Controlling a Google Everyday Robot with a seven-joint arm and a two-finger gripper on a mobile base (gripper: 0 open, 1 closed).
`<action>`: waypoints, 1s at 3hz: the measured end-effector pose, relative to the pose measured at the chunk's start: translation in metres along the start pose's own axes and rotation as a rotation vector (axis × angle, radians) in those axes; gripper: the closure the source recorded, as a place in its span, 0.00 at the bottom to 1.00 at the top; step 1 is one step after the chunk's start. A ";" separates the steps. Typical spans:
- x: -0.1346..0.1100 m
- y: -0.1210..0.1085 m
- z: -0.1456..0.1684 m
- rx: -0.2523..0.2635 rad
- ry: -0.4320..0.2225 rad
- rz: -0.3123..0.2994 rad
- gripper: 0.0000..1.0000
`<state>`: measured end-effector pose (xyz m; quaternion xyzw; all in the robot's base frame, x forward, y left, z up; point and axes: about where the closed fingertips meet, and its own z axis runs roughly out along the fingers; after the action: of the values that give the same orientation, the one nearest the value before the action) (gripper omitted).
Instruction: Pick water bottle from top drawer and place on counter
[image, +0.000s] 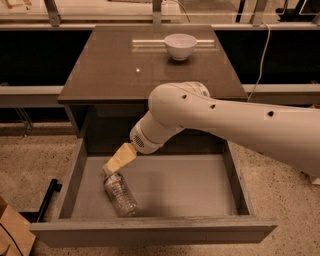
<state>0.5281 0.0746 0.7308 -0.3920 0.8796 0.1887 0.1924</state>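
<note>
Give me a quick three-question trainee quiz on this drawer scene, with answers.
1. True or false: the water bottle stands upright on the counter.
2. What sits on the counter? A) white bowl B) mug C) plate
3. Where is the gripper?
Key: 1. False, it lies on its side in the top drawer. 2. A. 3. Inside the drawer, at the bottle's end nearer the cabinet.
</note>
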 end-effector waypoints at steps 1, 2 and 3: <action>0.004 0.002 0.015 -0.016 0.034 0.021 0.00; 0.004 0.015 0.051 -0.060 0.061 0.039 0.00; 0.010 0.029 0.091 -0.106 0.116 0.057 0.00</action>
<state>0.5172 0.1306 0.6531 -0.3865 0.8889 0.2175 0.1146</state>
